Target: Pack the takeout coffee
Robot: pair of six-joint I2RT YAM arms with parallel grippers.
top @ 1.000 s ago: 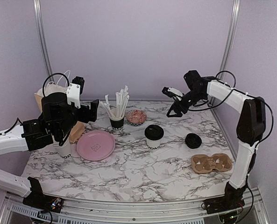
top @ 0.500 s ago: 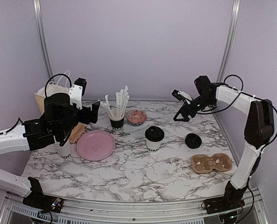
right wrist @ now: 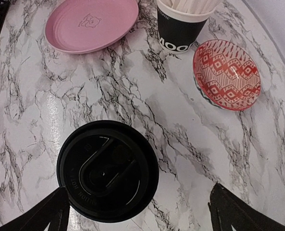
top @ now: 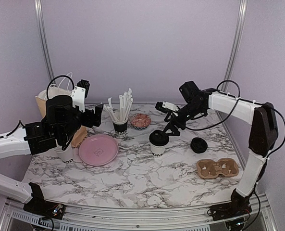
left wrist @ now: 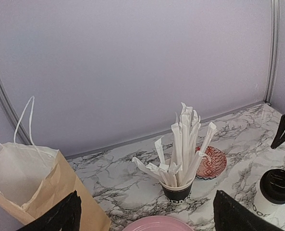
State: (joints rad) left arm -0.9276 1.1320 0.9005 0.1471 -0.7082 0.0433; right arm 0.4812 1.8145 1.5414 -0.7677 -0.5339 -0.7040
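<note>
The takeout coffee [top: 158,143] is a white paper cup with a black lid, standing upright mid-table. It also shows at the right edge of the left wrist view [left wrist: 276,191]. In the right wrist view its lid [right wrist: 107,171] lies below, close to the left finger. My right gripper [top: 169,127] hovers just above and behind the cup, open and empty [right wrist: 142,217]. My left gripper [top: 93,117] is open and empty [left wrist: 149,219], held high at the left over the pink plate's far edge. A brown paper bag [left wrist: 31,187] stands at the far left [top: 42,102].
A cardboard cup carrier [top: 218,168] lies at the front right. A loose black lid [top: 198,144] is right of the coffee. A black cup of straws [top: 120,126], a red patterned bowl [top: 140,120], a pink plate [top: 98,149] and stacked white cups [top: 67,155] fill the left half.
My right arm has swung from the back right corner leftward to just above the lidded cup. The left arm has barely moved.
</note>
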